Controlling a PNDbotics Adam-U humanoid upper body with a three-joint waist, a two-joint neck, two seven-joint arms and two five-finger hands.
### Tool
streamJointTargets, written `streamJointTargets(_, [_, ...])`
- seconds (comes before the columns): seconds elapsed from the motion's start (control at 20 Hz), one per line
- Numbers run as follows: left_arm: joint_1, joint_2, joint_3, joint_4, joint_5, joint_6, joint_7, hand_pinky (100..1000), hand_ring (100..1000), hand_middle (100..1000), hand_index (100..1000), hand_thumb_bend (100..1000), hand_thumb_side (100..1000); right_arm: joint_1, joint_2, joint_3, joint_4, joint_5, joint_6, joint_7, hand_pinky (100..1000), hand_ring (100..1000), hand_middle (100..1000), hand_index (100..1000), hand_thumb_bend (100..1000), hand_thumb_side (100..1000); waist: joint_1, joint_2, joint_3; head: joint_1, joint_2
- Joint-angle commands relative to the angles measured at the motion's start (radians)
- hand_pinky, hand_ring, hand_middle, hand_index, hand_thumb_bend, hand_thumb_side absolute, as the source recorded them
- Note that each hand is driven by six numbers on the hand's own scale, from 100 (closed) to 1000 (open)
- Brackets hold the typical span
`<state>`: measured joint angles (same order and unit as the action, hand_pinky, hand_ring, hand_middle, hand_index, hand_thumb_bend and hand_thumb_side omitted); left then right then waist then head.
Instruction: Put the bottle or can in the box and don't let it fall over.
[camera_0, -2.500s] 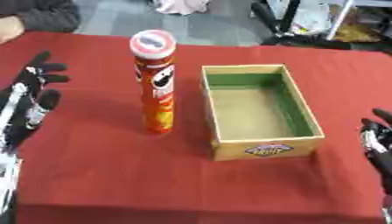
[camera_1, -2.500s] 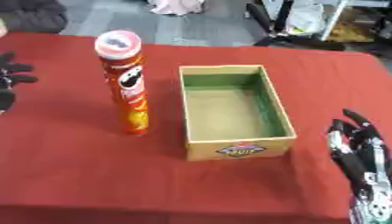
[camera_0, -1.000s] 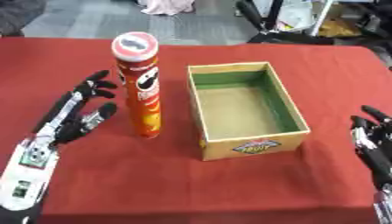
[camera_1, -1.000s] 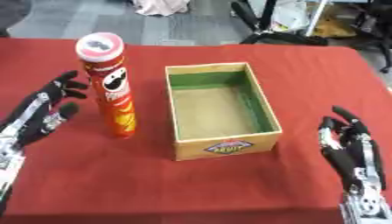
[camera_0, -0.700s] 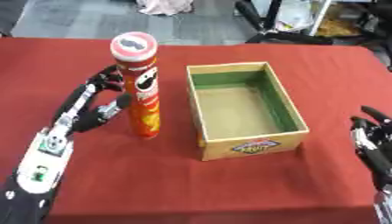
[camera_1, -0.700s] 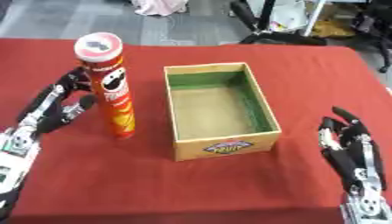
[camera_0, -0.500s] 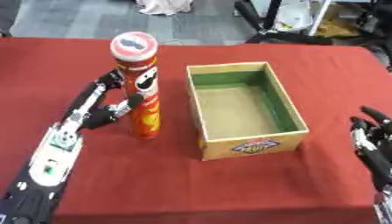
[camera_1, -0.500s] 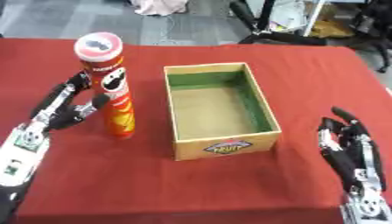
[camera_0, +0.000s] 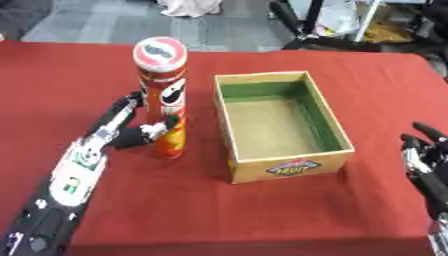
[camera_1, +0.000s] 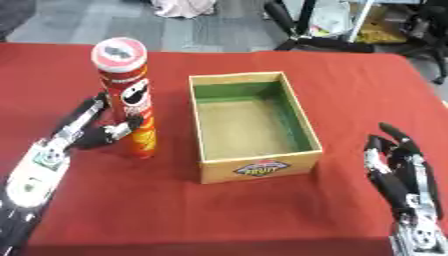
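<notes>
Here the left hand (camera_0: 131, 134) reaches in from the lower left and meets the lower half of the tall red can (camera_0: 164, 104), which stands upright on the red table (camera_0: 219, 210). The can sits just to the right of the palm, in the fork between thumb and fingers: the thumb (camera_0: 160, 127) curls across the can's near face, while the fingers (camera_0: 125, 106) run up its left flank — whether they wrap round the back is hard to say, since the can hides that side. What shows reads as a grasp on the can, not a flat push.

Beyond the can, on the side away from the left hand, lies the cardboard box (camera_0: 281, 126), open at the top, green on its inner walls, with a printed label on its near face. Can and box stand close together but apart; a narrow strip of red cloth shows between them. The can's round lid faces up and its base rests flat on the table.

The right hand (camera_1: 402, 176) shows at the lower right corner, fingers straight and spread, pointing up the table — holding nothing. It lies well apart from the can, with the box between the two, and it touches neither.
</notes>
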<state>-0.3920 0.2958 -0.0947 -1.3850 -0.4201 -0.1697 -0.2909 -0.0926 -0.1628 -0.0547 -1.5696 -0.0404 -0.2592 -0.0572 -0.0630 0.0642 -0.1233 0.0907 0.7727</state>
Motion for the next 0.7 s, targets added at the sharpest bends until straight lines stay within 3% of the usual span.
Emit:
streamJointTargets(0.05, [-0.021,0.000,-0.009,0.011,0.020,0.010,-0.016,806,544,510,807,241,575,-0.012,-0.017,-0.001,-0.006,-0.006,-0.002,0.004,936,809,865,813,100,297,0.002,-0.010,-0.002,-0.011,-0.003])
streamJointTargets(0.1, [-0.026,-0.001,-0.011,0.018,0.032,0.014,-0.014,798,530,493,794,221,565,-0.012,-0.017,-0.001,-0.006,-0.006,-0.002,0.005,936,809,865,813,100,297,0.001,-0.010,-0.002,-0.014,-0.003])
streamJointTargets(0.15, [-0.031,-0.002,-0.015,0.024,0.042,0.016,-0.009,758,464,416,732,128,512,-0.012,-0.017,-0.001,-0.006,-0.006,-0.002,0.005,936,809,865,813,100,297,0.001,-0.010,-0.002,-0.017,-0.003])
streamJointTargets(0.35, [-0.061,-0.006,-0.028,0.051,0.087,0.018,0.036,677,347,294,612,100,436,-0.013,-0.017,0.002,-0.005,-0.006,-0.002,0.008,936,809,865,812,100,298,0.000,-0.010,-0.005,-0.020,-0.003])
streamJointTargets(0.7, [-0.162,0.013,-0.037,0.057,0.174,-0.008,0.146,633,309,258,558,100,390,-0.018,-0.013,0.006,-0.006,-0.007,-0.003,0.012,936,808,864,811,100,299,-0.002,-0.010,-0.021,-0.020,-0.003])
